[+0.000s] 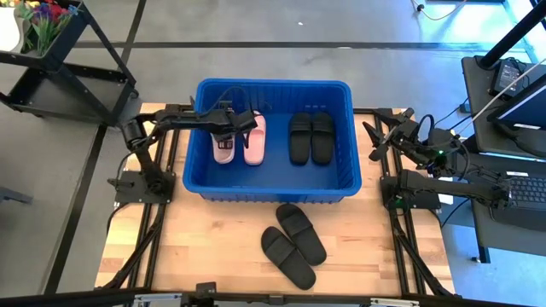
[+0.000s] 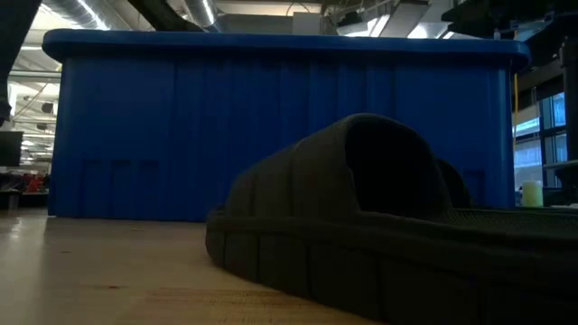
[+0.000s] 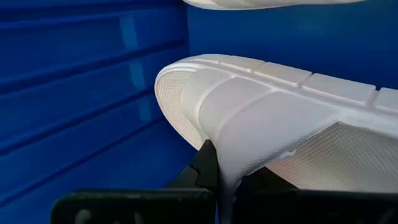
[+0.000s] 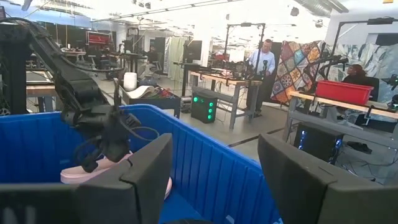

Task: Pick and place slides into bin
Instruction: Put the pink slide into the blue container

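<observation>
The blue bin (image 1: 273, 83) stands at the table's middle and fills the low view (image 2: 271, 126). In it lie two black slides (image 1: 310, 136) at the right and two pale pink slides at the left. My left gripper (image 1: 232, 128) reaches into the bin and is shut on the left pale slide (image 1: 223, 147); the other pale slide (image 1: 254, 141) lies beside it. Two black slides (image 1: 294, 243) lie on the table in front of the bin, one close in the low view (image 2: 379, 217). My right gripper (image 1: 375, 141) waits open beyond the bin's right wall. My left gripper pinches the edge of the pale slide's wide strap (image 3: 227, 168) between its two fingers (image 3: 205, 163). The strap's edge runs down into the gap. The slide is low inside the bin; whether its sole rests on the floor I cannot tell.
The bin's walls surround my left gripper. Bare wood lies left and right of the two black slides on the table's near half. Beyond the table stand a desk with a keyboard (image 1: 529, 188), workbenches and people (image 4: 264, 62).
</observation>
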You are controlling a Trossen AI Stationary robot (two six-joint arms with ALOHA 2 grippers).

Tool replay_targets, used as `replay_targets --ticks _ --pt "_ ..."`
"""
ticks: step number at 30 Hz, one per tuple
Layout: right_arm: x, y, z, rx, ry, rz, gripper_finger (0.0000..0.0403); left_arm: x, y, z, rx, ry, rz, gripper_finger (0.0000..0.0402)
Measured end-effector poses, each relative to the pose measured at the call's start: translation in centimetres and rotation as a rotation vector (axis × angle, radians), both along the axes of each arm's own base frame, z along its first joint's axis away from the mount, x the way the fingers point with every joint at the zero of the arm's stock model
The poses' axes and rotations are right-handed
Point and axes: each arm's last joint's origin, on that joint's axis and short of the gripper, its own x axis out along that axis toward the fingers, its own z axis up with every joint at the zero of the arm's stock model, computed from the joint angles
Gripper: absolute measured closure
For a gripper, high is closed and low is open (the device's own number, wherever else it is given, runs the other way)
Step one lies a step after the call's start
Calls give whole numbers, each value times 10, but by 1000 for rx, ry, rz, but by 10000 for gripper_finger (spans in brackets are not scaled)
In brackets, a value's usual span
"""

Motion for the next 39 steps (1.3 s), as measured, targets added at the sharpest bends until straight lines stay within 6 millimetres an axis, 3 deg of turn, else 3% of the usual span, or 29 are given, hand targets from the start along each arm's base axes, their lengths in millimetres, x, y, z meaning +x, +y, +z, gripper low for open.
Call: replay_targets --ticks 14,22,39 --pt "0 0 0 2 2 1 164 11 9 -19 21 79 -85 385" --pt "0 0 0 3 1 1 164 8 18 -19 35 61 -54 383" --pt "0 0 0 4 2 1 164 10 13 -19 28 55 -65 381"
